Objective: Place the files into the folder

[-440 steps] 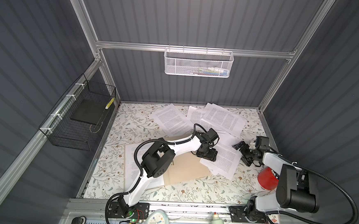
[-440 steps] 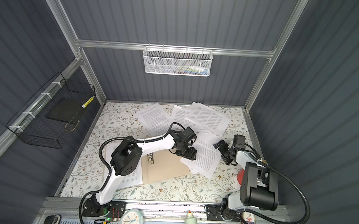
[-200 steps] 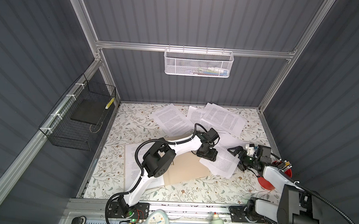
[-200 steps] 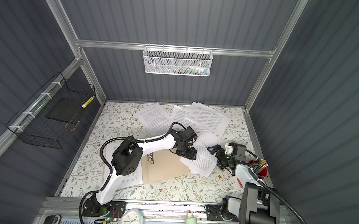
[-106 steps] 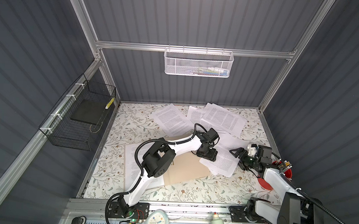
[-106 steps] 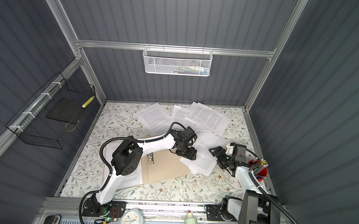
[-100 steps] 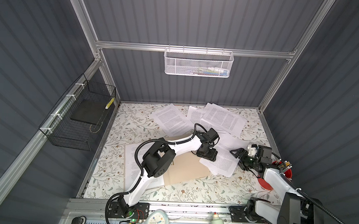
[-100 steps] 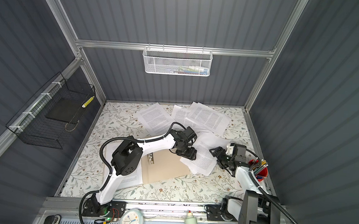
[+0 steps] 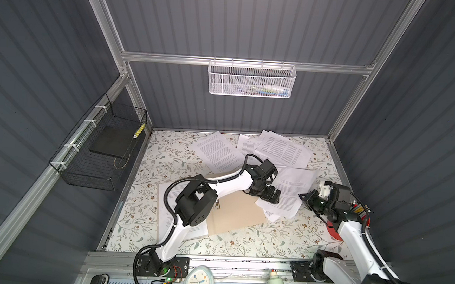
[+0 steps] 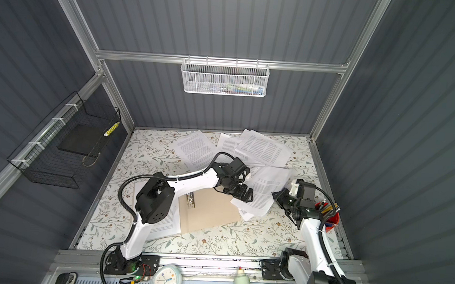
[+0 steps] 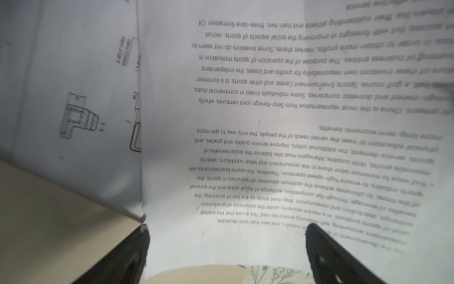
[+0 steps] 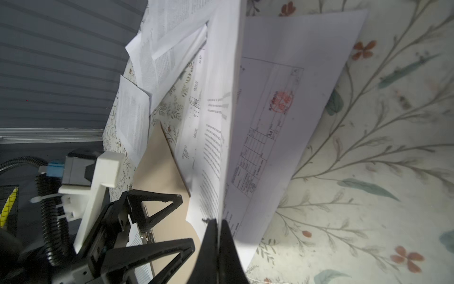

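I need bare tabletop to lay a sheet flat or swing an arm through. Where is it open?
Open: the far-left floral cloth between the side rail and the back sheets, and the near strip between the folder and the front rail. Crowded: centre and back right, overlapping sheets around the left tool and right tool.

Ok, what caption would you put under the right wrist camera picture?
Right gripper shut on a printed sheet's raised edge, tan folder lying beside it.
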Robot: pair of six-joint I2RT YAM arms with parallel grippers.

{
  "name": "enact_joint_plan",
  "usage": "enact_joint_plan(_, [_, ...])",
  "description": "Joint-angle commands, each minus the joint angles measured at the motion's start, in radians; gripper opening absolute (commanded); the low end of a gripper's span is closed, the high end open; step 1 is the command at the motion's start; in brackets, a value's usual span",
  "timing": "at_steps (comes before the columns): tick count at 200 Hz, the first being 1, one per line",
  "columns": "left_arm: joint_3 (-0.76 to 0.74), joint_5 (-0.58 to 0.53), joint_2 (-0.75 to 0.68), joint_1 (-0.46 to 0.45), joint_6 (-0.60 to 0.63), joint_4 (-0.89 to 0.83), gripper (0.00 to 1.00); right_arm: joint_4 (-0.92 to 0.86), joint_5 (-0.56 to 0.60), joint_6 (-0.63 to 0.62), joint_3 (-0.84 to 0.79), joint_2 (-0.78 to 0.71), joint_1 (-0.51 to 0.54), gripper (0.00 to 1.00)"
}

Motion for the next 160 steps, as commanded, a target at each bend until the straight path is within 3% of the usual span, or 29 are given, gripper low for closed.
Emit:
enact_joint_plan(1, [-0.076,-0.061,-0.227,0.007,0.052,0.11,1.0,-0.155,0.057,-0.045,0.087,-0.045,0.036,0.0])
enact_joint_plan(54, [-0.409,-0.396,-0.613,0.013,0.105,0.26,1.0,-0.29,0.21,-0.106,0.342,0.006,0.208,0.0])
enact_joint_plan(81, [-0.531,-0.587,-0.746,0.018,0.121,0.271,1.0,-0.313,0.252,-0.15,0.506,0.133,0.341,0.0])
enact_joint_plan(112, [-0.647,-0.707,-0.85,0.019,0.163,0.269,1.0,-0.288,0.256,-0.176,0.682,0.339,0.505,0.0])
enact_joint_plan(137, [-0.667,-0.784,-0.911,0.02,0.137,0.195,1.0,-0.26,0.164,-0.178,0.822,0.502,0.616,0.0])
enact_joint_plan(160, [-0.656,-0.885,-0.94,0.021,0.103,0.113,1.0,-0.151,-0.071,-0.181,0.891,0.584,0.688,0.0])
